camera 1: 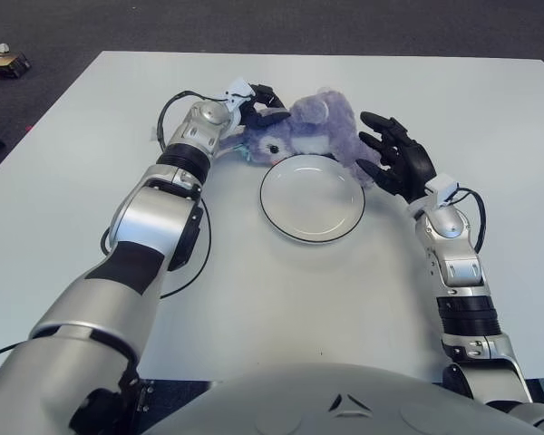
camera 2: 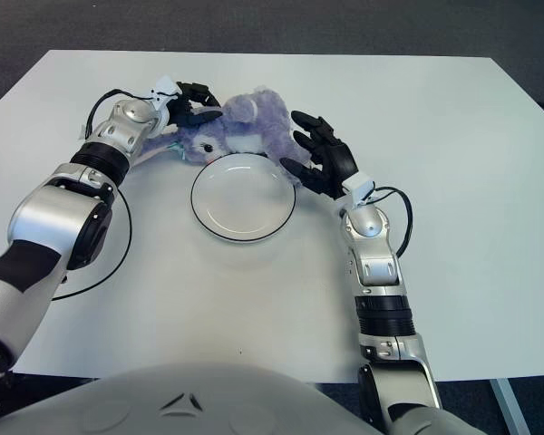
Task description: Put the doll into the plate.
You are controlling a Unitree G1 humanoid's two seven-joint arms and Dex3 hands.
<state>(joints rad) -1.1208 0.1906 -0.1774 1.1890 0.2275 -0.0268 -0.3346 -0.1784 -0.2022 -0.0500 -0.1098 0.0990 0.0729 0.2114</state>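
White desk [camera 1: 281,308] under grey floor surround. Round white plate [camera 1: 312,198] at centre, bare. Purple doll [camera 1: 310,134] lying just beyond plate's far rim, overlapping it slightly. Left hand [camera 1: 254,109] at doll's head, fingers [camera 1: 270,115] curled onto it. Right hand [camera 1: 394,156] right of plate, fingers spread, just off doll's rear, gripping nothing.

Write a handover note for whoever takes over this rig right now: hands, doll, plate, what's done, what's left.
Left robot hand: fingers closed on the doll at its head end.
Right robot hand: fingers spread, at the doll's other end, beside the plate's right rim; not gripping.
Doll: lies on the table along the plate's far rim, not inside it.
Done: doll brought to the plate's edge.
Left: lift or slide the doll into the plate, then release.
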